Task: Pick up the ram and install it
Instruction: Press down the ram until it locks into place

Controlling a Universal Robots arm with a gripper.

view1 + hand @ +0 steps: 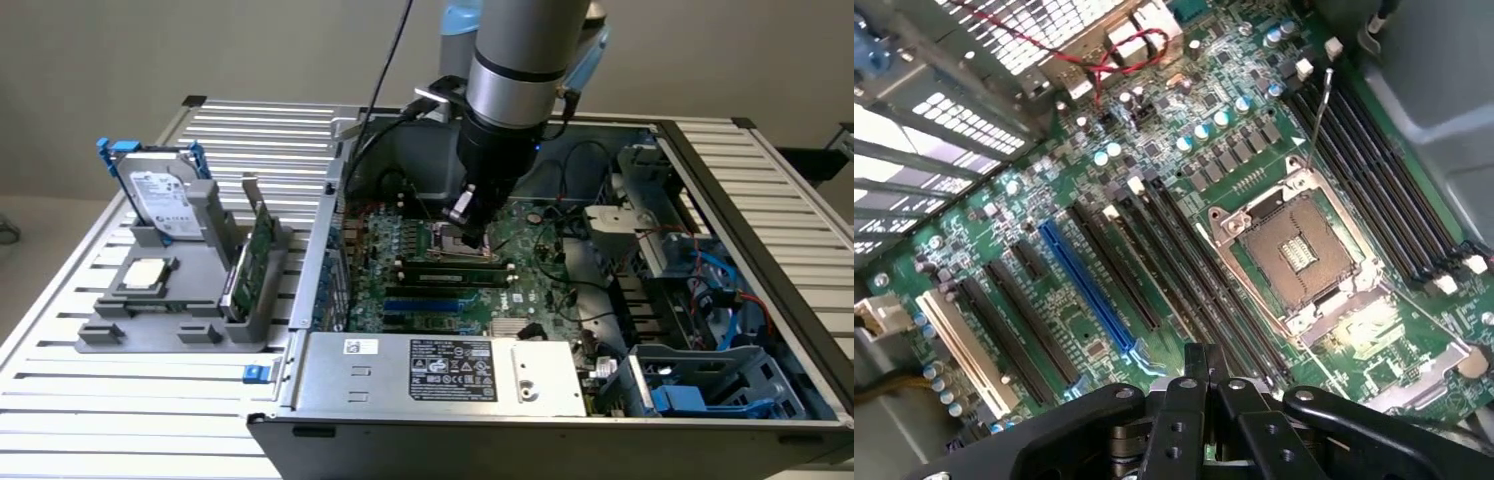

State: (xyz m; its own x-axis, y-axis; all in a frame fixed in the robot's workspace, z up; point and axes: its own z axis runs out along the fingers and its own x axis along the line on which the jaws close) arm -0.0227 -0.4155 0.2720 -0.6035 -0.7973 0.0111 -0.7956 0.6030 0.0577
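Note:
The ram (451, 262) is a long narrow green stick. It sits along the dark memory slots (454, 275) on the motherboard, just in front of the CPU socket (447, 238). My gripper (462, 214) reaches down into the open computer case and hangs slightly above the socket and the slots. In the wrist view my gripper (1200, 362) is shut, its black fingertips pressed together with nothing between them. It hovers over the row of memory slots (1194, 290) beside the open CPU socket (1299, 250).
The case walls (327, 250) and drive cage (694, 380) enclose the motherboard, with the power supply (441, 370) at the front. On the exterior view's left, a grey stand (174, 320) holds a hard drive (163, 200), a green expansion card (254, 262) and a CPU chip (144, 276).

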